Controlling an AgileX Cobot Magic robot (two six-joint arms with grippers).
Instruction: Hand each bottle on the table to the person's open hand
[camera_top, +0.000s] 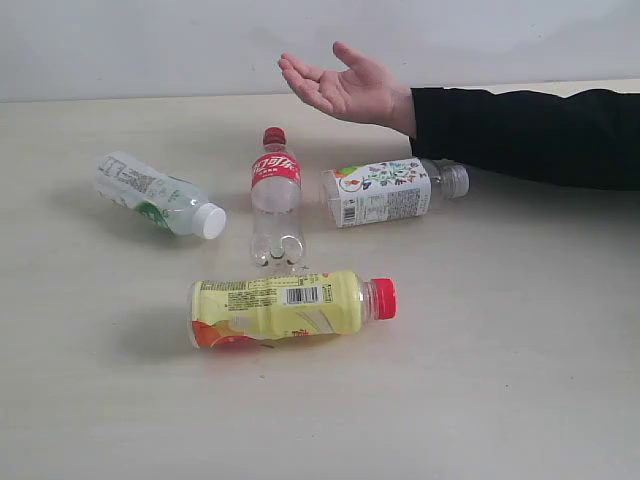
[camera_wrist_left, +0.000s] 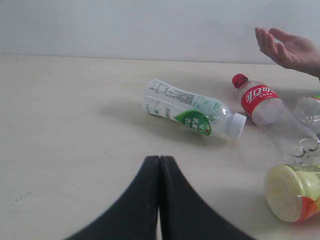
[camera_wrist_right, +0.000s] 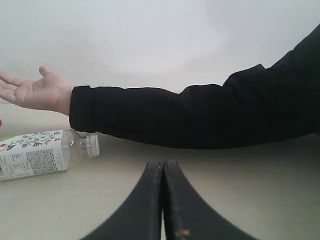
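Four bottles lie on the pale table (camera_top: 500, 380). The yellow bottle with a red cap (camera_top: 290, 305) is nearest the front. Behind it lies the clear bottle with a red label (camera_top: 275, 190). The green-white labelled bottle (camera_top: 160, 193) is at the left, the floral-label bottle (camera_top: 390, 190) at the right. The person's open hand (camera_top: 345, 88) hovers palm up at the back, on a black sleeve. Neither gripper shows in the exterior view. My left gripper (camera_wrist_left: 159, 158) is shut and empty, short of the green-white bottle (camera_wrist_left: 192, 114). My right gripper (camera_wrist_right: 163, 162) is shut and empty, well away from the floral bottle (camera_wrist_right: 37, 152).
The black-sleeved forearm (camera_top: 530, 135) lies across the back right of the table, just behind the floral bottle's cap. A pale wall (camera_top: 150, 45) rises behind the table's far edge.
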